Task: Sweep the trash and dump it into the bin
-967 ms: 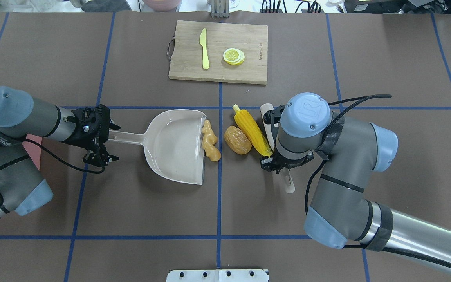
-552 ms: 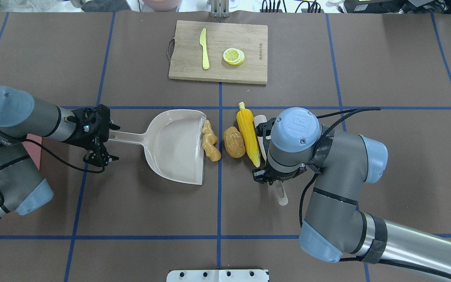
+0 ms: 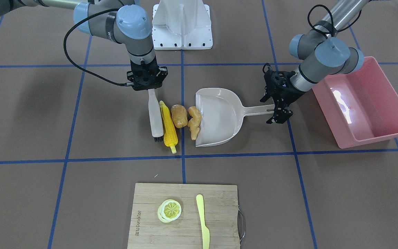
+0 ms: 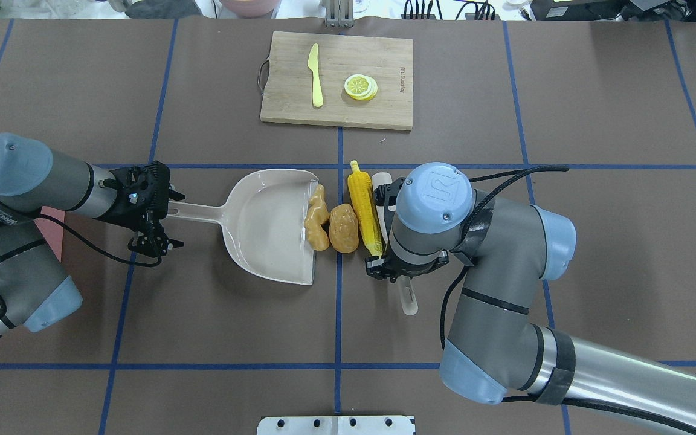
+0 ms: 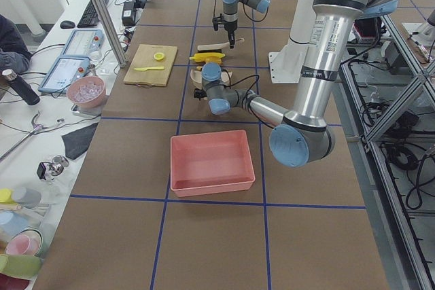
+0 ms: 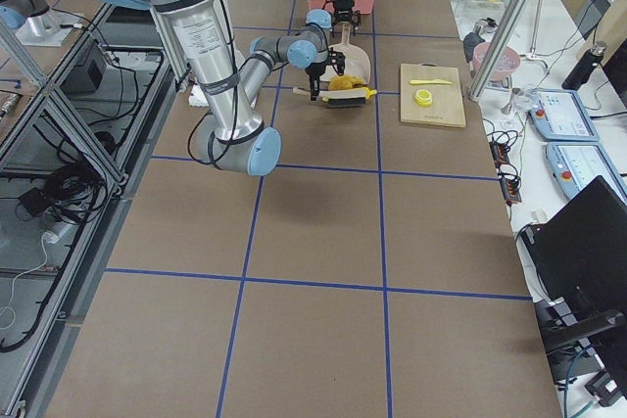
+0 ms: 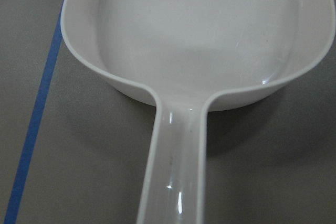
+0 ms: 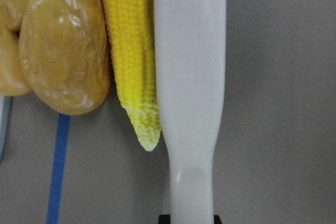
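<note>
The yellow corn cob [image 4: 363, 205], orange-brown potato [image 4: 344, 228] and tan ginger root [image 4: 316, 217] lie side by side, touching, at the mouth of the beige dustpan [image 4: 269, 226]. The ginger lies on the pan's lip. My right gripper [image 3: 149, 88] is shut on the handle of a white brush [image 3: 154, 114] that presses along the corn [image 8: 130, 51]. My left gripper [image 4: 170, 211] is open at the end of the dustpan handle [image 7: 176, 171]. The pink bin [image 3: 327, 103] stands behind my left arm, its inside bare.
A wooden cutting board [image 4: 337, 115] at the far side carries a pale yellow knife [image 4: 315, 75] and a lemon slice [image 4: 360, 86]. The white robot base [image 3: 182, 24] is at the near edge. Blue tape lines cross the brown table.
My right arm moved the brush left, pushing the corn and potato against the ginger at the dustpan's mouth. The left arm and dustpan have not moved.
</note>
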Action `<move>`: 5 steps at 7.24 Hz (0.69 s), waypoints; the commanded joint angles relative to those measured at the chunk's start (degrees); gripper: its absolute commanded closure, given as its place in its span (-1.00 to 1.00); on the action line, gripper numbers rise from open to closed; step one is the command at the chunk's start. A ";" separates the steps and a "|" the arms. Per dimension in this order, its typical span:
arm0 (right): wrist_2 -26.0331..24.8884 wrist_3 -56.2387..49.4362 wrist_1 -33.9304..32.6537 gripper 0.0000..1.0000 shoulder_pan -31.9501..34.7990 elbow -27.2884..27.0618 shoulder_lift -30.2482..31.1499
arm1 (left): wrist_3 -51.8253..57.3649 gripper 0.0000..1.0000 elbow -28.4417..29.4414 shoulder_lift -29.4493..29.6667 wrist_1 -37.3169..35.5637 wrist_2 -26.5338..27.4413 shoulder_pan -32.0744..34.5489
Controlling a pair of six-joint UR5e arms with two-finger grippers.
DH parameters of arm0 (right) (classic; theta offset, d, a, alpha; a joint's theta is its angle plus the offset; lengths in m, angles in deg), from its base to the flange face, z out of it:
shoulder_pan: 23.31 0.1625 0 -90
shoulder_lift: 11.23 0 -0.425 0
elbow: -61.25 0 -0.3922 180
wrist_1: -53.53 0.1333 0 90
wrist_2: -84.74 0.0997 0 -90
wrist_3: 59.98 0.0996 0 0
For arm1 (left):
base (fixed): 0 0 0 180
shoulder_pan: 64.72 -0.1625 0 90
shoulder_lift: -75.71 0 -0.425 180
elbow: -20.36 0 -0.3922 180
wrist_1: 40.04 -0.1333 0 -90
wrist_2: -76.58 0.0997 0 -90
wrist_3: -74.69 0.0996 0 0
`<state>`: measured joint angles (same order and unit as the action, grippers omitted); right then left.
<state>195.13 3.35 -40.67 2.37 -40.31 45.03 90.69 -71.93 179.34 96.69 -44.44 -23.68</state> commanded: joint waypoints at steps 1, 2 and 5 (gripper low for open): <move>-0.60 2.93 5.76 1.00 -0.72 5.21 -2.37 | 0.00 -0.98 0.00 -0.09 0.11 -0.09 0.01; -1.13 3.29 6.13 1.00 -0.98 5.84 -3.51 | 0.00 -0.98 0.00 -0.09 0.11 -0.18 0.01; -2.27 10.48 12.36 1.00 -2.47 7.16 -5.01 | 0.00 -0.98 -0.61 -0.17 0.29 -0.36 0.09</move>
<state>193.37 10.87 -30.86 0.68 -33.96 40.74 90.69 -72.11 179.22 96.90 -44.72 -23.62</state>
